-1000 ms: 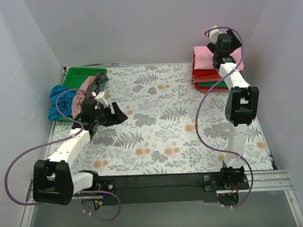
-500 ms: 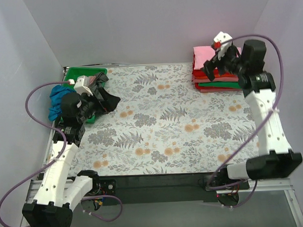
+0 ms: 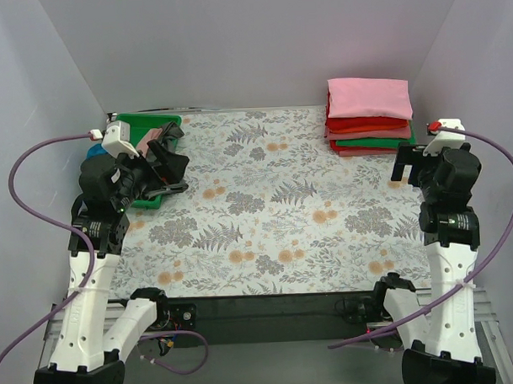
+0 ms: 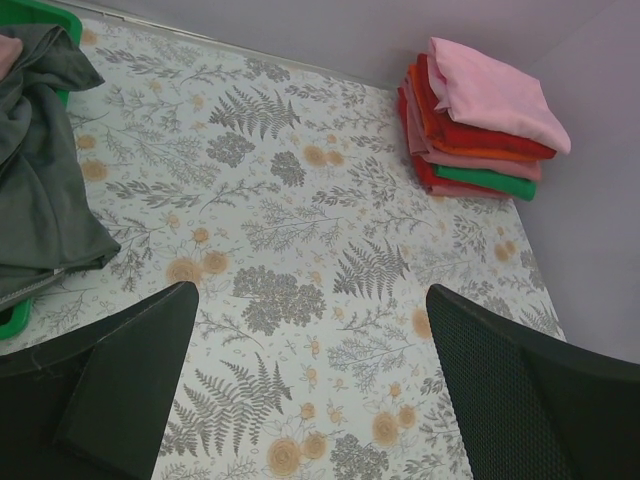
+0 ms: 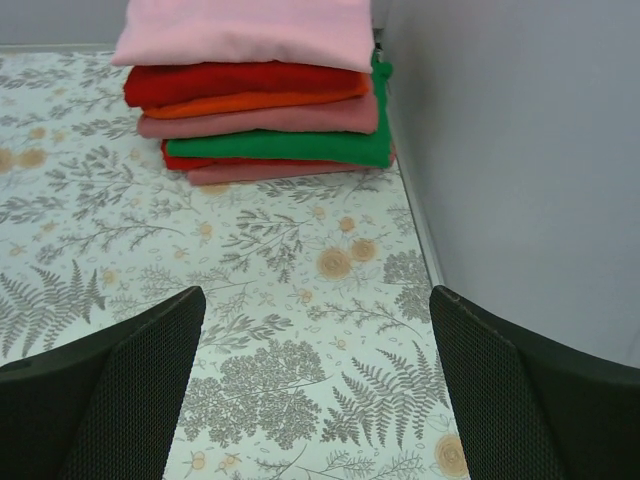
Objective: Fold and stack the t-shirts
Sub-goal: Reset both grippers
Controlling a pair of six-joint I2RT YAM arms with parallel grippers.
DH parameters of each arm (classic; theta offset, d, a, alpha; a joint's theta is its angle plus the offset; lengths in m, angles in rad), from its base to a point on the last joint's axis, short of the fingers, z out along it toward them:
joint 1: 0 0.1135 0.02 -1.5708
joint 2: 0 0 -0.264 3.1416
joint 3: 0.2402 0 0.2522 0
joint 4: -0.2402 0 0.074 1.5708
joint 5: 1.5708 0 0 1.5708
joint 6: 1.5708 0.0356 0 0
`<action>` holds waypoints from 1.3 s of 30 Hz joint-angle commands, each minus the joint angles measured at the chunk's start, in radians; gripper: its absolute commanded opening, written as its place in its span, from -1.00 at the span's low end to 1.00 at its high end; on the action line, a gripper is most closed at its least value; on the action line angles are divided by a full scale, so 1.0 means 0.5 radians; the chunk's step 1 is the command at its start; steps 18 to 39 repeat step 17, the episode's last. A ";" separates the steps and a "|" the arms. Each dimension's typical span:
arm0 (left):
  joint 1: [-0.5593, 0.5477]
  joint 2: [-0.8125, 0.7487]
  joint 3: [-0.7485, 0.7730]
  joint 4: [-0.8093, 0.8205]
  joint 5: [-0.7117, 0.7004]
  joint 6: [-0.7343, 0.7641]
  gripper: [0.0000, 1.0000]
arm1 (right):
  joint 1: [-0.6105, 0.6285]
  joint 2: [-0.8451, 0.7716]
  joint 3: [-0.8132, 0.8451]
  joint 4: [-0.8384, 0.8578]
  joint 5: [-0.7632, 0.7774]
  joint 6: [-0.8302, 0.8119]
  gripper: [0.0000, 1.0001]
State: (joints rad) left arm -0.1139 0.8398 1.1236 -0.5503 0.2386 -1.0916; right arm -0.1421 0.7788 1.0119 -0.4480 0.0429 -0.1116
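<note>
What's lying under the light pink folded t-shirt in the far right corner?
Beneath the light pink t-shirt: red shirt, orange shirt, salmon shirt, green shirt, then thin red and salmon edges. Only front edges show; their tops are covered.

Green plastic tray (image 3: 141, 123) at floral table's (image 3: 283, 229) far-left corner

Both arms stand upright over their bases, left tool (image 3: 171, 164) and right tool (image 3: 405, 164) gaping wide, holding nothing.
</note>
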 commanded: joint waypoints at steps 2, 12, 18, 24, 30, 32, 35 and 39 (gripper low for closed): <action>0.004 -0.011 0.011 -0.047 0.096 -0.017 0.96 | -0.044 -0.066 -0.036 0.095 0.218 0.116 0.97; 0.004 -0.050 -0.026 -0.050 0.121 -0.017 0.96 | -0.050 -0.116 -0.106 0.126 0.092 0.015 0.96; 0.004 -0.075 -0.051 -0.050 0.170 -0.017 0.96 | -0.053 -0.149 -0.131 0.129 0.071 -0.038 0.97; 0.004 -0.075 -0.051 -0.050 0.170 -0.017 0.96 | -0.053 -0.149 -0.131 0.129 0.071 -0.038 0.97; 0.004 -0.075 -0.051 -0.050 0.170 -0.017 0.96 | -0.053 -0.149 -0.131 0.129 0.071 -0.038 0.97; 0.004 -0.075 -0.051 -0.050 0.170 -0.017 0.96 | -0.053 -0.149 -0.131 0.129 0.071 -0.038 0.97; 0.004 -0.075 -0.051 -0.050 0.170 -0.017 0.96 | -0.053 -0.149 -0.131 0.129 0.071 -0.038 0.97; 0.004 -0.075 -0.051 -0.050 0.170 -0.017 0.96 | -0.053 -0.149 -0.131 0.129 0.071 -0.038 0.97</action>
